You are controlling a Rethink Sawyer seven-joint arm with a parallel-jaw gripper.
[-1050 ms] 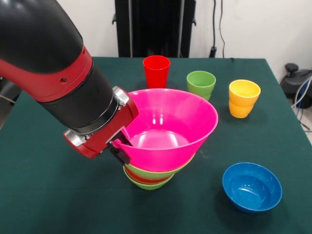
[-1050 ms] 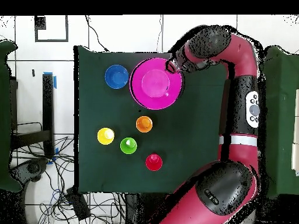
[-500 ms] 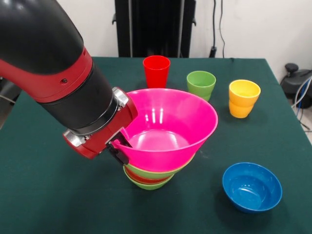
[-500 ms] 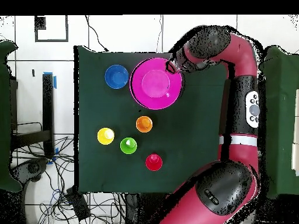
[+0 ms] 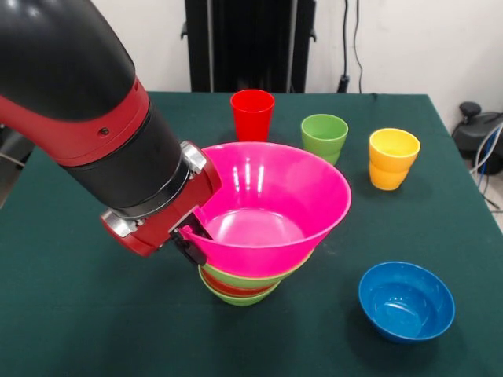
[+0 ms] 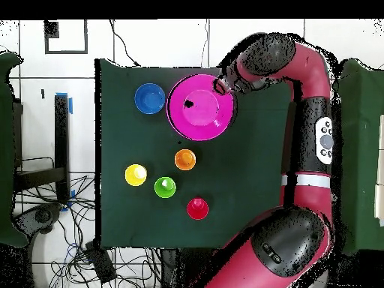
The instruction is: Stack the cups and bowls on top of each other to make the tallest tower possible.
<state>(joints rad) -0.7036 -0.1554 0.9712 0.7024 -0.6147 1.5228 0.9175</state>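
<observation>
Green cloth table (image 5: 94, 314) before white wall (image 5: 440, 39); gripper (image 5: 191, 238) clamps pink bowl (image 5: 267, 208) rim.

tower (image 5: 251, 267): nested bowls, pink bowl (image 5: 275, 206) on top, tilted, over green and red-orange ones | blue bowl (image 5: 406, 301): upright, apart beside it | red cup (image 5: 252, 115), green cup (image 5: 324, 135), yellow cup (image 5: 392, 158): upright in a row | orange cup (image 6: 184, 159): upright, near tower
</observation>
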